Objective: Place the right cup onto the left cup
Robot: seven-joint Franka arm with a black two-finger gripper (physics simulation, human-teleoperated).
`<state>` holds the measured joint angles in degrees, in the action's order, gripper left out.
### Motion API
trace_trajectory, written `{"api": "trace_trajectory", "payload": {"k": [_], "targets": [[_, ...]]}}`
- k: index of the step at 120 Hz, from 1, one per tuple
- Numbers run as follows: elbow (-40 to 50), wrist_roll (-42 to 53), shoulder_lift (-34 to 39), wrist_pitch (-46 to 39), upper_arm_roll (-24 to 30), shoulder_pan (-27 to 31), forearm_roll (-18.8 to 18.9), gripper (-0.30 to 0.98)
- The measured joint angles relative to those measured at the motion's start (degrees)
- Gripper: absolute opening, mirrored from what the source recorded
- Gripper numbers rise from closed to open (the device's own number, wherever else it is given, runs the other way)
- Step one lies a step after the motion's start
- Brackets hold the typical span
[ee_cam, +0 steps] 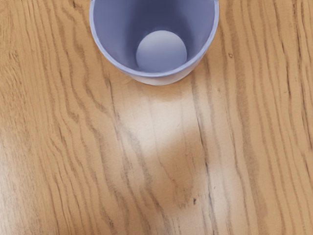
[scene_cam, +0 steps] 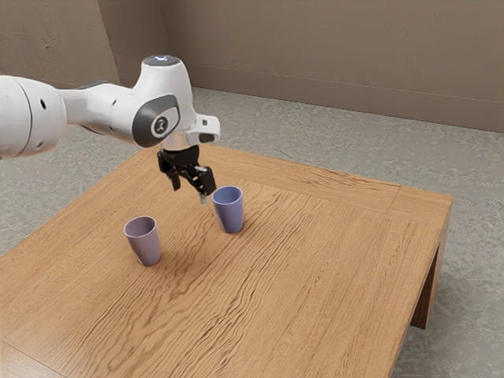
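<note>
The gripper (scene_cam: 190,194) is positioned near the blue cup (scene_cam: 230,215), upright on the table (scene_cam: 315,276); its fingers are apart, presumably to admit the cup. Farther out, the mauve cup (scene_cam: 146,246) stands mouth-up, suitably oriented for stacking.

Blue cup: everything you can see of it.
The blue cup is a smooth, opaque tumbler, plastic or ceramic by its look, tapering from a wide round rim to a narrower base; no handle shows. Its rim catches light, and the inside looks empty down to a round bottom. It stands upright on the wooden table, apart from the mauve cup. The open gripper hangs close by, a gap showing between them. Only the table appears to touch it.
</note>
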<state>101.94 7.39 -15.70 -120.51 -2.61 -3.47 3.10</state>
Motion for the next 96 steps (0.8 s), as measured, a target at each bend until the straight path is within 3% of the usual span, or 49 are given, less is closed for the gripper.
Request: {"api": "trace_trajectory", "payload": {"k": [38,96], "targets": [[-11.1,-0.1,-10.5,-3.0,0.6,1.2,0.0,0.69],[-20.0,0.7,-19.5,-4.0,0.7,3.6,-0.3,0.69]]}}
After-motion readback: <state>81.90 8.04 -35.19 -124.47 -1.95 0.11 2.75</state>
